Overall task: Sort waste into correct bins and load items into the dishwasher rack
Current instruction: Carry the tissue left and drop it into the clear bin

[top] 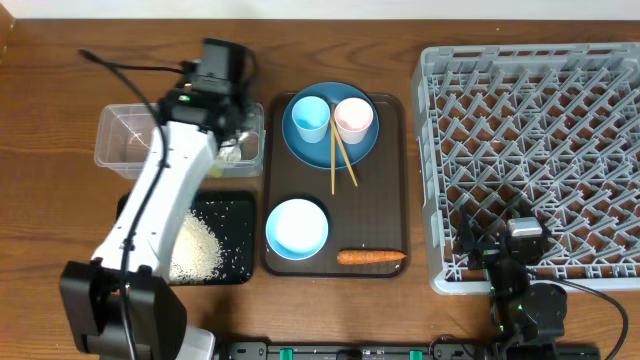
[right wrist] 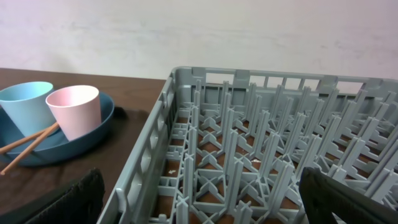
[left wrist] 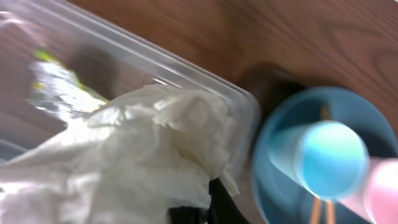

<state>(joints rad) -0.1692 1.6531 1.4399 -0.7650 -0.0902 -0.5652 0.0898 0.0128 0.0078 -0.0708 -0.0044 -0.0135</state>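
My left gripper (top: 232, 148) is over the right end of the clear tub (top: 125, 140), shut on crumpled white paper (left wrist: 143, 143); one dark finger shows under the paper in the left wrist view (left wrist: 199, 210). A green-yellow and silver wrapper (left wrist: 53, 84) lies in the tub (left wrist: 186, 78). The blue plate (top: 330, 140) carries the light blue cup (top: 310, 117), pink cup (top: 353, 117) and chopsticks (top: 340, 160). The white bowl (top: 297, 227) and carrot (top: 372, 257) lie on the brown tray. Rice (top: 195, 245) is in the black tray (top: 240, 215). My right gripper (top: 510, 250) is open at the front edge of the grey rack (top: 540, 120).
The brown serving tray (top: 395, 180) sits between the bins and the rack. The left arm reaches diagonally over the black tray. The right wrist view shows the rack's left wall (right wrist: 149, 162) between the open fingers (right wrist: 199, 199), with the plate (right wrist: 93, 134) to the left.
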